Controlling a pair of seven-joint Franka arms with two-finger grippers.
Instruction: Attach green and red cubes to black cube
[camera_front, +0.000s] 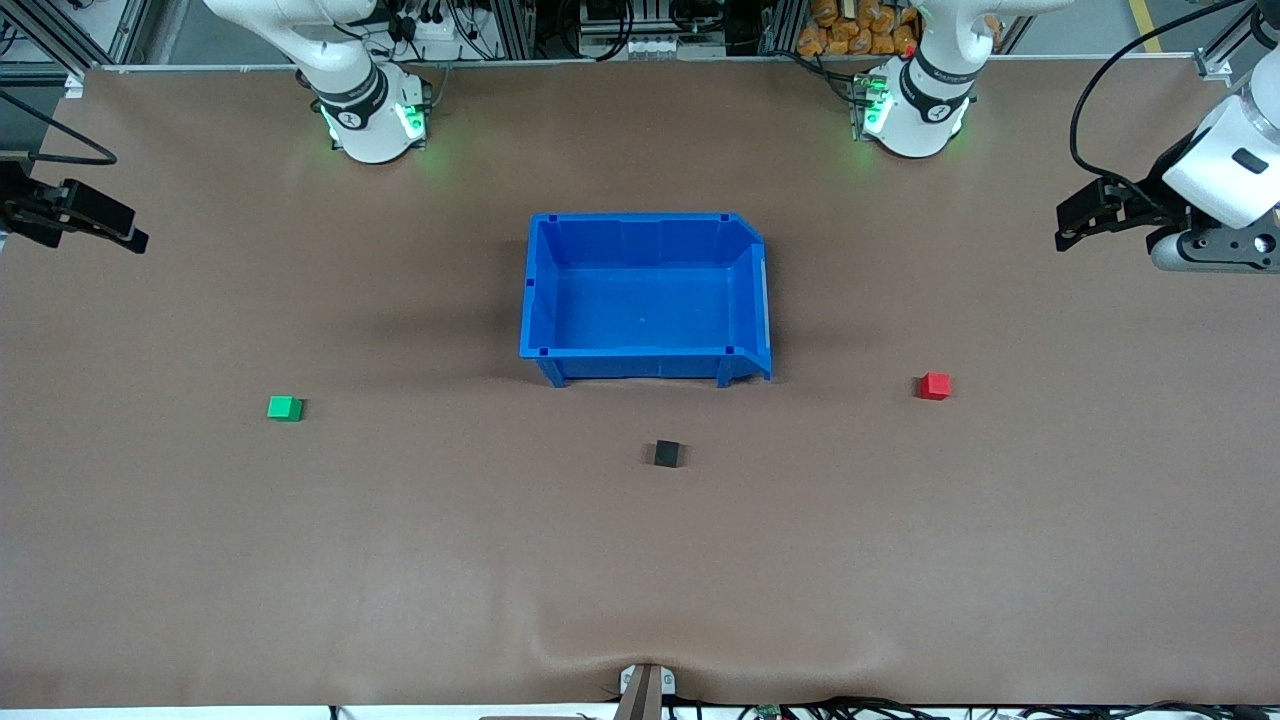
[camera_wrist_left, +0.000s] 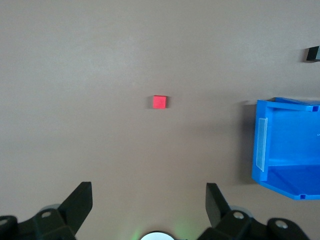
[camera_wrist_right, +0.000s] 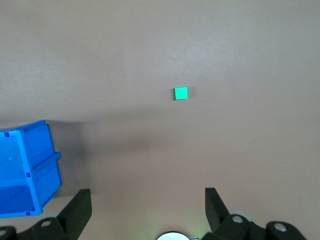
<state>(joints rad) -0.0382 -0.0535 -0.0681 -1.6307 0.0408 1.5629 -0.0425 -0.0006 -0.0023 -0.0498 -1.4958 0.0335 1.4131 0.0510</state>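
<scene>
Black cube (camera_front: 667, 453) sits on tabletop (camera_front: 400, 560), nearer the front camera than blue bin (camera_front: 645, 355). Green cube (camera_front: 284, 408) toward right arm's end, red cube (camera_front: 934, 386) toward left arm's end. Left tool (camera_wrist_left: 150, 202) and right tool (camera_wrist_right: 147, 202) hang open, empty, seemingly high over tabletop edges.

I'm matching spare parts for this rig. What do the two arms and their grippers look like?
Both arms are glossy white with black joint bands and green lights glowing at their bases. The left gripper and right gripper are matte black with two wedge-shaped fingers. A black cable loops to the left arm's wrist.
</scene>
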